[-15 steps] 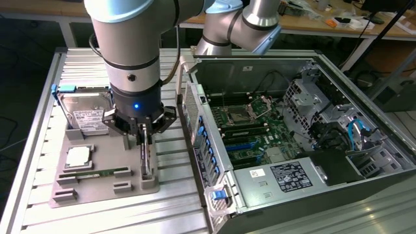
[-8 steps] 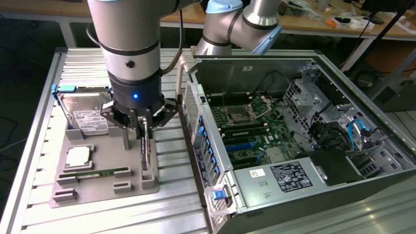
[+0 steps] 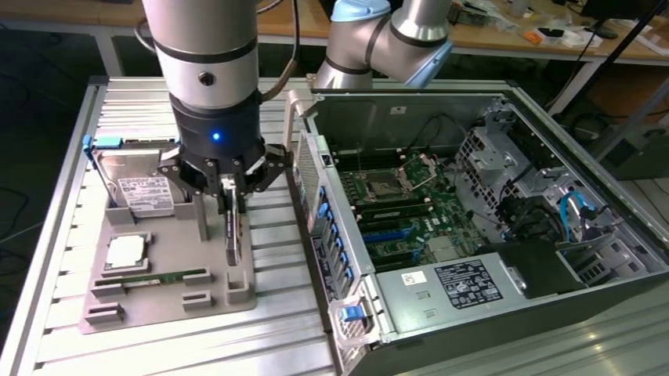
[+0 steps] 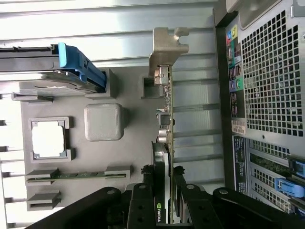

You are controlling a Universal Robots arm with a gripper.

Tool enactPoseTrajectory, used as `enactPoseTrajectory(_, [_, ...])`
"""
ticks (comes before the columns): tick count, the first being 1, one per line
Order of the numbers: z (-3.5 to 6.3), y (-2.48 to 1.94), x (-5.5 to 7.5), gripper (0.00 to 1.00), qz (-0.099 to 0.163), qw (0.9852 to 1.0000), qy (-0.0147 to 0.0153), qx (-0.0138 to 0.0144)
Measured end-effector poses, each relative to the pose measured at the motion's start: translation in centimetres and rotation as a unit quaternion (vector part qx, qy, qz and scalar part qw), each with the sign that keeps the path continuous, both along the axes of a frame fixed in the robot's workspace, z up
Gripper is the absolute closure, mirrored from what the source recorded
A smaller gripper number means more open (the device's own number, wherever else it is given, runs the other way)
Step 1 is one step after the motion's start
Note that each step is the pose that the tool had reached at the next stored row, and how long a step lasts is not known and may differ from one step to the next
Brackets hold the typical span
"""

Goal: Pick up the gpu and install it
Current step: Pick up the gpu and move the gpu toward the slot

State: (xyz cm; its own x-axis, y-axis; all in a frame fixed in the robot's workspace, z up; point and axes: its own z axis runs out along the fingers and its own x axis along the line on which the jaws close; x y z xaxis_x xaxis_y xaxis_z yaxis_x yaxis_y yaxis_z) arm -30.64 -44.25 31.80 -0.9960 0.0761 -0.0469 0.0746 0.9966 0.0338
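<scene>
Right now fingers [image 4: 147,176] pinch gpu [image 4: 164,143] by both faces; card on edge in the air above grey holder [image 4: 128,143], long axis running out toward silver bracket [image 4: 167,43], alongside computer case [image 4: 267,71].

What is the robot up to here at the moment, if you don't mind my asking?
The arm's gripper is down over the gray parts tray, which sits beside the open computer case. Its fingers are on either side of the gpu and seem clamped on it. The card hangs on edge above the tray's slots, lifted out but not yet installed. A hard drive, a processor and a memory stick sit in the tray.
</scene>
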Motion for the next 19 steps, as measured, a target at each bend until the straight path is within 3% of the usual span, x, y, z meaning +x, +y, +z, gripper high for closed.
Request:
enactPoseTrajectory(11, [3.65, 0.0, 0.0, 0.73, 0.0, 1.0, 0.0, 0.0])
enactPoseTrajectory(19, [7.0, 0.0, 0.0, 0.73, 0.0, 1.0, 0.0, 0.0])
